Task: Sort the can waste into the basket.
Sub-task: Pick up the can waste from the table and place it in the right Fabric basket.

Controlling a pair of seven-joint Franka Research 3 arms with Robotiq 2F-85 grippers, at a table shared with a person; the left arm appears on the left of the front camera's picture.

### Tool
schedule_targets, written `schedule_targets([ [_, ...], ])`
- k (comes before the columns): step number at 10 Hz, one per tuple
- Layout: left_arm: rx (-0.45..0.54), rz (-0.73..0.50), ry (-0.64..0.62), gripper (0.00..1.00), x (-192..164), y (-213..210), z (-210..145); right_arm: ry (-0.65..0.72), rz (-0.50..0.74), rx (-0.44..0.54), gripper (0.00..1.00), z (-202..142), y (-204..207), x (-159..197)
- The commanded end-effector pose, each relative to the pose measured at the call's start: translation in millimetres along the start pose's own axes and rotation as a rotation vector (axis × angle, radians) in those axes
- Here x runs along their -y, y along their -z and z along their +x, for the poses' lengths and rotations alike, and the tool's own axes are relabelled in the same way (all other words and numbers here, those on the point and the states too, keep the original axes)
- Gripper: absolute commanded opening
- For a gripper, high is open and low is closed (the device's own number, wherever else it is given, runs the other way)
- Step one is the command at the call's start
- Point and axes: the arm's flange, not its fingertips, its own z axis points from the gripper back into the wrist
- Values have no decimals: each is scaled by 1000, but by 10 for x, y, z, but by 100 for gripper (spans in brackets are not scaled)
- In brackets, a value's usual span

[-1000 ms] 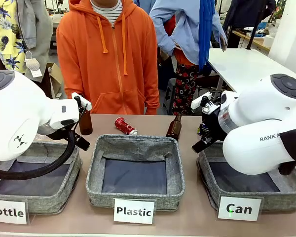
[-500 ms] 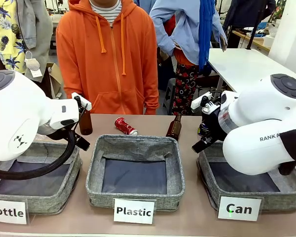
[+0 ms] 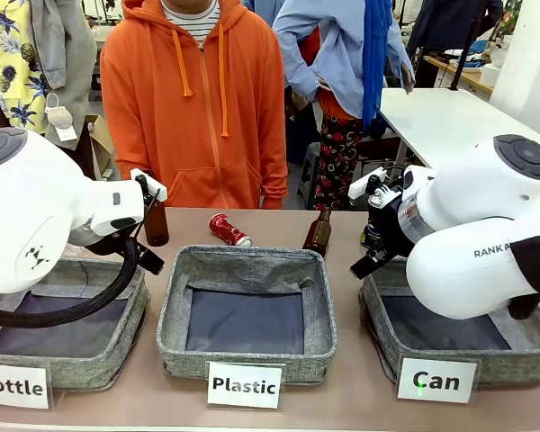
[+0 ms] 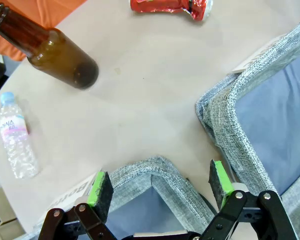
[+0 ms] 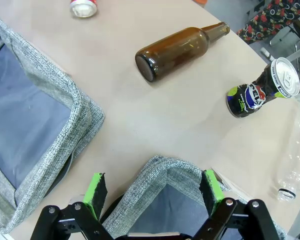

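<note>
Bins stand three in a row on my side of the table: the Bottle bin (image 3: 99, 360) at left, the Plastic bin (image 3: 175, 333) in the middle, the Can bin (image 3: 522, 364) at right. Beyond the Plastic bin the red can (image 3: 229, 230) lies on its side on the table. Its long axis slants from far-left to near-right, with the silver end toward me. The left brown bottle (image 3: 156, 225) stands upright behind my left arm, and the right brown bottle (image 3: 318, 234) lies on its side between the red can and the Can bin. A person in an orange hoodie (image 3: 198, 108) stands at the far edge.

From the left wrist, the left claw (image 4: 160, 182) hangs wide open and holds nothing, above a corner of the Bottle bin. The red can lies at the top edge, long axis across the picture. One upright brown bottle and one labelled plastic bottle (image 4: 17, 145), lying flat, are on the table.

From the right wrist, the right claw (image 5: 152, 190) is also fully open and empty, over a corner of the Can bin. The dark can (image 5: 260, 92) stands upright, silver top up, beyond that corner, with bare table between them. One brown bottle lies near it, and one clear plastic bottle (image 5: 295, 165) shows at the right edge. The red can turns its silver end to me at the top edge.
</note>
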Motion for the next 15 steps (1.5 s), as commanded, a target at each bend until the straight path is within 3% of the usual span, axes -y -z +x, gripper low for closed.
schedule_targets([
  [1,55,-114,20,100,-6,-264,0,91,40,18,100,62,-224,-13],
  [2,87,-192,27,100,10,-690,4,166,147,62,100,109,-612,7],
  [4,112,-333,-88,100,63,-1533,-40,315,420,77,100,87,-1403,213],
  [6,145,-629,-103,100,-250,-2055,-432,491,608,174,100,-248,-1936,655],
  [7,201,-742,-188,100,-653,-2165,-677,628,631,277,100,-560,-2147,998],
  [8,282,-803,-359,100,-1055,-2181,-908,720,591,370,100,-859,-2272,1229],
  [11,424,-859,-814,100,-1896,-1833,-1646,978,559,547,100,-1711,-2332,1862],
  [13,455,-833,-997,100,-2024,-1654,-1990,1139,539,571,100,-2099,-2223,2154],
  [15,491,-809,-1090,100,-1936,-1550,-2006,1271,499,537,100,-2314,-2021,2305],
])
